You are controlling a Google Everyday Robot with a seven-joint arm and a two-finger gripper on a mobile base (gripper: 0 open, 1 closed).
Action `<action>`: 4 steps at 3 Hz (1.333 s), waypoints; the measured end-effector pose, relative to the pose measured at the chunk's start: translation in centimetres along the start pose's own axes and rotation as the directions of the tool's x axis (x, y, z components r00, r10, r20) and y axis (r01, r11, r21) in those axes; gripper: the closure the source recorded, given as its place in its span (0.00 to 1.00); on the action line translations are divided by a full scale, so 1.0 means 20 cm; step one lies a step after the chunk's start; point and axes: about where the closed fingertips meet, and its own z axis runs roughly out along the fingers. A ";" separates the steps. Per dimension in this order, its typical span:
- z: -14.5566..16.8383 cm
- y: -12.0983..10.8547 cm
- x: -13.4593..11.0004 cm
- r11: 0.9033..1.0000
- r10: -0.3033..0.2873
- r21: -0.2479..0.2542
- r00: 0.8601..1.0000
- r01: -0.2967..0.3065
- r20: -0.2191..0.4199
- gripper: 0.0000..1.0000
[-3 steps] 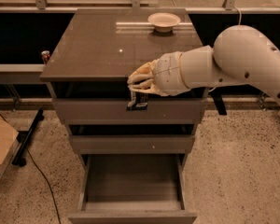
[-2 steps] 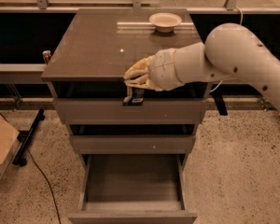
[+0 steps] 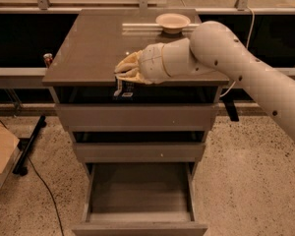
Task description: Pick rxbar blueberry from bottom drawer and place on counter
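Observation:
My gripper [image 3: 123, 90] hangs just in front of the counter's [image 3: 88, 48] front edge, slightly above the level of the counter top. It is shut on the rxbar blueberry [image 3: 128, 89], a small dark bar seen between the fingers. The pale arm reaches in from the right over the counter's front part. The bottom drawer [image 3: 137, 226] is pulled open below, and its tray shows nothing inside. The two drawers above it are shut.
A round pale bowl [image 3: 172, 21] stands at the back of the counter beside a thin white strip [image 3: 137, 27]. A small red can [image 3: 48, 59] sits on a ledge to the left. A cardboard box [image 3: 0, 151] and a black cable [image 3: 44, 186] lie on the floor at left.
The gripper with the bar has shifted a little left along the counter's front edge. The elbow has swung back over the counter.

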 end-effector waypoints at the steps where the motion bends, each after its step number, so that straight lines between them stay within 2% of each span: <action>1: 0.14 -0.10 -0.07 0.999 -0.039 0.001 0.998 0.039 0.054 1.00; 2: 0.27 -0.20 -0.14 0.997 -0.071 0.001 0.992 0.071 0.100 1.00; 4: 0.54 -0.41 -0.23 0.995 -0.095 -0.013 0.984 0.099 0.153 1.00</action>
